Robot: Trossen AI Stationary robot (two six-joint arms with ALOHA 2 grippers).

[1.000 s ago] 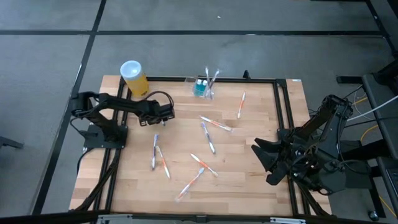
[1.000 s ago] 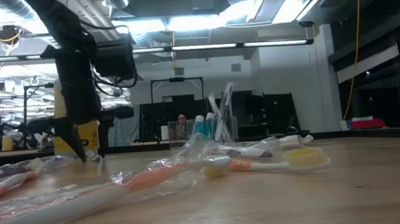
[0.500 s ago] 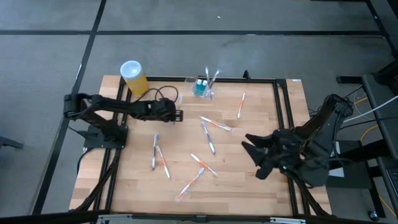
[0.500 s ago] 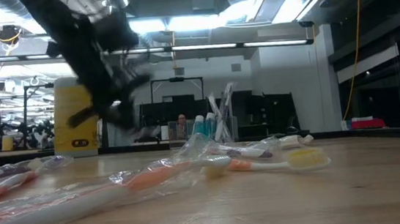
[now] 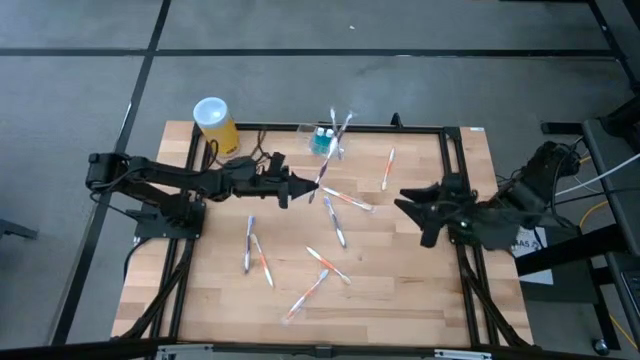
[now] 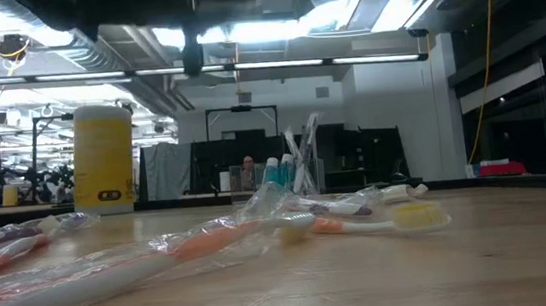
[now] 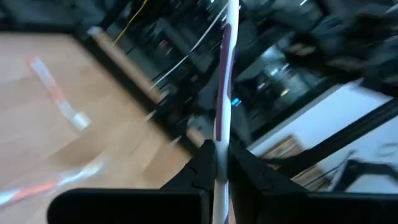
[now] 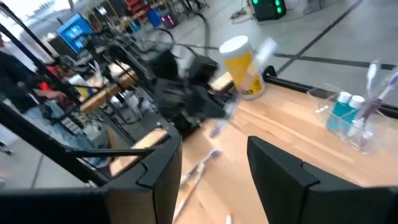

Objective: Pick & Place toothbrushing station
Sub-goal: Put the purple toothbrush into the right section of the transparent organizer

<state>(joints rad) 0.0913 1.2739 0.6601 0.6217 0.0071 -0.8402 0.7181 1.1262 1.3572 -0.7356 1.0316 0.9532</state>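
My left gripper (image 5: 300,186) is stretched out high over the middle of the table (image 5: 400,290), its fingers (image 7: 205,163) pinched together on a toothbrush (image 7: 222,93) whose white and purple handle sticks straight out past the tips; from above the same brush slants up toward the back edge. The toothbrushing station (image 5: 326,141) sits at the back edge of the table, near the centre, a clear low holder with teal tubes and a couple of brushes standing in it; from the table-level camera it stands upright behind the litter of wrapped brushes (image 6: 211,241). The held brush's far end is near the station, but I cannot tell whether it touches. The yellow canister (image 5: 215,125) with the white top stands at the back left corner, well apart from the station. My right gripper (image 5: 415,212) hangs over the right side of the table, fingers (image 8: 292,177) about half open with nothing between them. Several wrapped toothbrushes lie scattered flat across the boards, one near the right back (image 5: 387,168), others mid-table and toward the front.
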